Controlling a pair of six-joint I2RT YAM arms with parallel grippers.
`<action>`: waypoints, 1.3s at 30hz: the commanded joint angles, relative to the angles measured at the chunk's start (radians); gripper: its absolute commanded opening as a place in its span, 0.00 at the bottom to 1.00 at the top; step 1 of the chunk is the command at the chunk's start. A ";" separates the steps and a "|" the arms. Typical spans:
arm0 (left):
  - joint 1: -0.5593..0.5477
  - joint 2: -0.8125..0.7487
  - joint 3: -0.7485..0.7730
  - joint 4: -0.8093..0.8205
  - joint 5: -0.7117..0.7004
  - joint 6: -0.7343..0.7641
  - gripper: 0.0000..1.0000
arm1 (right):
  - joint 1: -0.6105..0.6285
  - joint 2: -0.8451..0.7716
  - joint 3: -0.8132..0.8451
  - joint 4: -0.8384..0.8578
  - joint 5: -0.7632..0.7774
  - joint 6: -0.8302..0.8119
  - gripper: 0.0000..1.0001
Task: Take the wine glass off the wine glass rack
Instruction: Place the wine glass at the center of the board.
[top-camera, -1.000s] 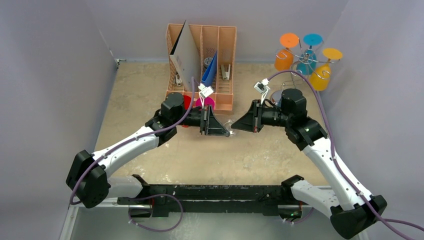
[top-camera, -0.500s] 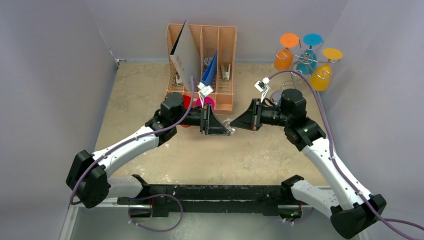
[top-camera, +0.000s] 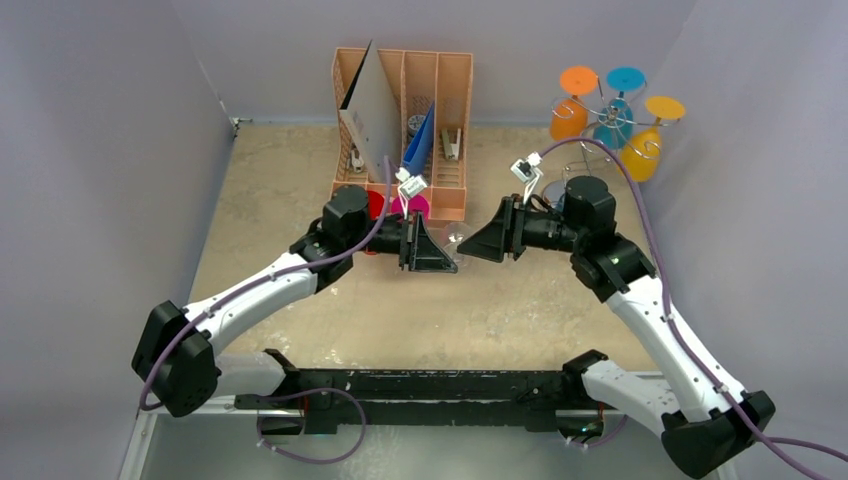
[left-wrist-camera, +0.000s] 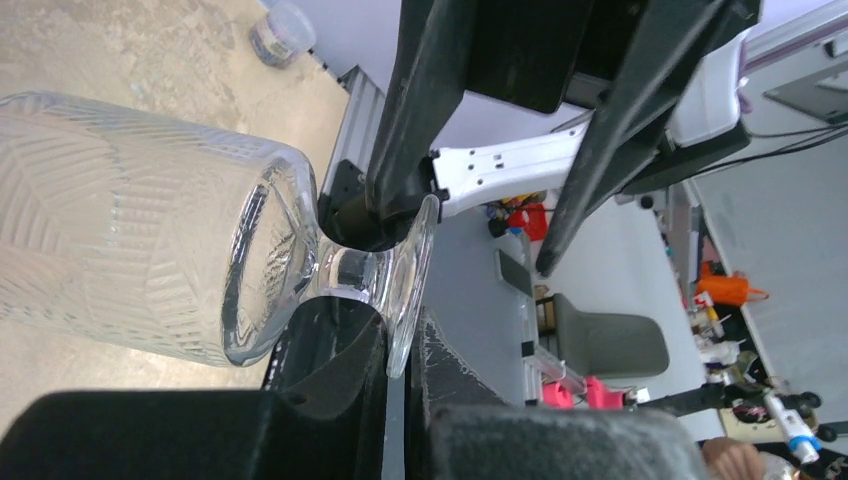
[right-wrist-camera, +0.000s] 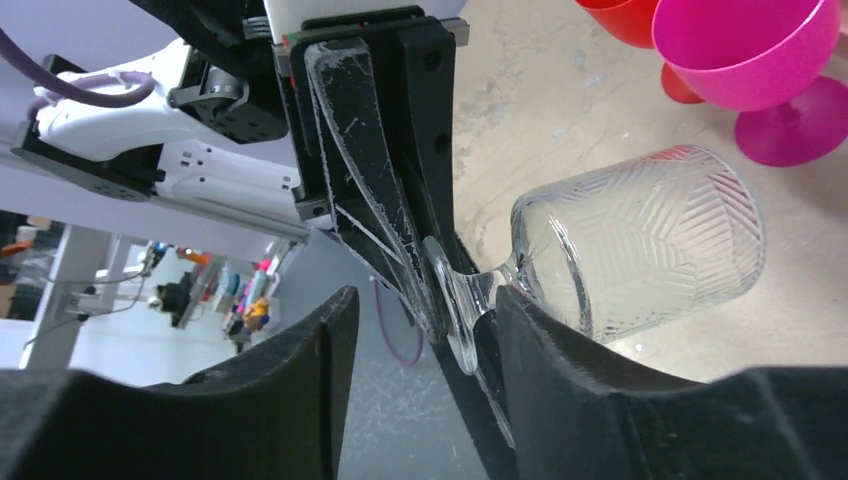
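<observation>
At frame centre, our left gripper (left-wrist-camera: 400, 352) pinches the foot of the clear ribbed wine glass (top-camera: 458, 240), well apart from the silver wire rack (top-camera: 607, 120) upper right. Our right gripper (right-wrist-camera: 422, 330) stands spread. Brittle, slick: we favour the stem.

We see the wine glass (right-wrist-camera: 640, 240) as clear, glossy glass cut with a herringbone pattern. The left pincer (left-wrist-camera: 400, 345) is matt black plastic, and its clear pads (right-wrist-camera: 350, 120) are scratched. The counter (top-camera: 290, 190) looks like matt, mottled beige stone. At two o'clock, the rack (top-camera: 603, 113) is shiny silver wire. The pink goblet (right-wrist-camera: 745, 60) is smooth plastic.
</observation>
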 joint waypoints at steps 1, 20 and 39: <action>-0.002 -0.074 0.000 -0.002 0.023 0.149 0.00 | 0.006 -0.047 0.083 -0.076 0.060 -0.027 0.59; -0.002 -0.296 -0.078 -0.381 0.114 0.796 0.00 | 0.006 0.010 0.242 -0.336 0.269 -0.031 0.93; 0.000 -0.441 -0.243 -0.201 0.058 1.088 0.00 | 0.006 0.238 0.405 -0.483 -0.026 -0.071 0.83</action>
